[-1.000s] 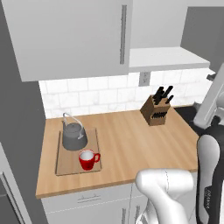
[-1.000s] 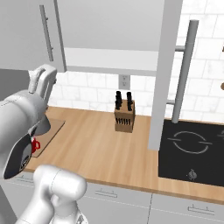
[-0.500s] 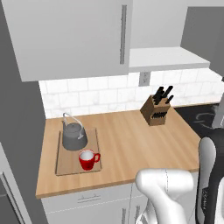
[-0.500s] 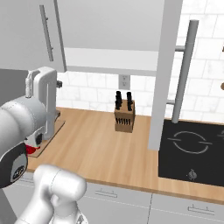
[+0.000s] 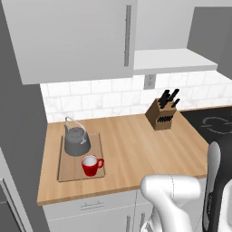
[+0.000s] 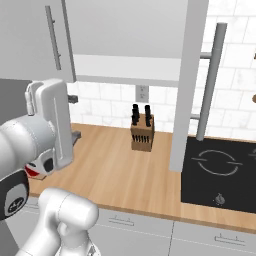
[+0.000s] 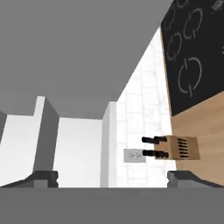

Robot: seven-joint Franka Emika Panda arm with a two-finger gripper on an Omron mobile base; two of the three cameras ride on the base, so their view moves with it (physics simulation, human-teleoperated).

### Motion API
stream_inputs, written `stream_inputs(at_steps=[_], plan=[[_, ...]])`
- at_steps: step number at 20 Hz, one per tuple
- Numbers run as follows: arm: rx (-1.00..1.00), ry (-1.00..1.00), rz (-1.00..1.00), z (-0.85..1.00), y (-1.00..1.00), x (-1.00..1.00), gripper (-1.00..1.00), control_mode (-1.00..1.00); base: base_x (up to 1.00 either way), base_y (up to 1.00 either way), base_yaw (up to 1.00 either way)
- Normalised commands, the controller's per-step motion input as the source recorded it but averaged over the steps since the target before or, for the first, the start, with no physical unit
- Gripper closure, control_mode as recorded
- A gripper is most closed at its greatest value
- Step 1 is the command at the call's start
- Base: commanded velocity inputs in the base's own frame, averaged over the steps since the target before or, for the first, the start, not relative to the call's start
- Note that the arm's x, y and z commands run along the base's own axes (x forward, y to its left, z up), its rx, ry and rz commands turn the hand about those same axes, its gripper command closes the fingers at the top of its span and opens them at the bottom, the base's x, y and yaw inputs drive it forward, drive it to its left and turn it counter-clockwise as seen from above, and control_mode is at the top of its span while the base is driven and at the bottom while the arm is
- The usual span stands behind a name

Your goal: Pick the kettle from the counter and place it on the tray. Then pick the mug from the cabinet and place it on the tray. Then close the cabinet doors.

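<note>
Fingers (image 7: 46, 177) stand spread wide with nothing between them, the gripper (image 7: 113, 178) rolled on its side and looking at the open cabinet (image 7: 78, 144); ahead of the tips lies its pale shelf, with one cabinet door (image 6: 187, 85) swung out edge-on beside it — its long bar handle (image 6: 210, 82) faces the stove (image 6: 222, 172). Below and well apart from the fingers runs the counter (image 5: 136, 140); at its far left end, behind the hand's line of sight, the tray (image 5: 65, 170) already carries the kettle (image 5: 76, 140) and the mug (image 5: 91, 165), just beside each other (so both placements look finished). Smallest in front of the tips is the knife block (image 7: 181, 147), sitting on the counter under the cabinet. What remains, I judge, is shutting the doors; to do it well, bring a finger flat against the outer face of the swung-out panel near its free edge, away from the hinge, and push in one steady arc — not jabbing, and keeping the wrist clear of the handle.
</note>
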Motion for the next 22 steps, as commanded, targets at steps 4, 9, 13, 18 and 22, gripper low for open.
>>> stream_inputs(at_steps=[4, 9, 13, 18, 22], plan=[[-0.12, 0.00, -0.08, -0.05, -0.18, -0.19, -1.00, -1.00, 0.00, 0.00, 0.00], [-0.09, 0.00, -0.07, -0.05, -0.17, -0.22, -1.00, -1.00, 0.00, 0.00, 0.00], [-0.05, 0.00, -0.08, -0.01, -0.37, -0.33, -1.00, -1.00, 0.00, 0.00, 0.00], [-0.01, 0.00, -0.02, -0.01, -0.50, -0.22, -1.00, -1.00, 0.00, 0.00, 0.00], [0.00, 0.00, -0.03, 0.00, -0.56, -0.32, -1.00, -1.00, 0.00, 0.00, 0.00]])
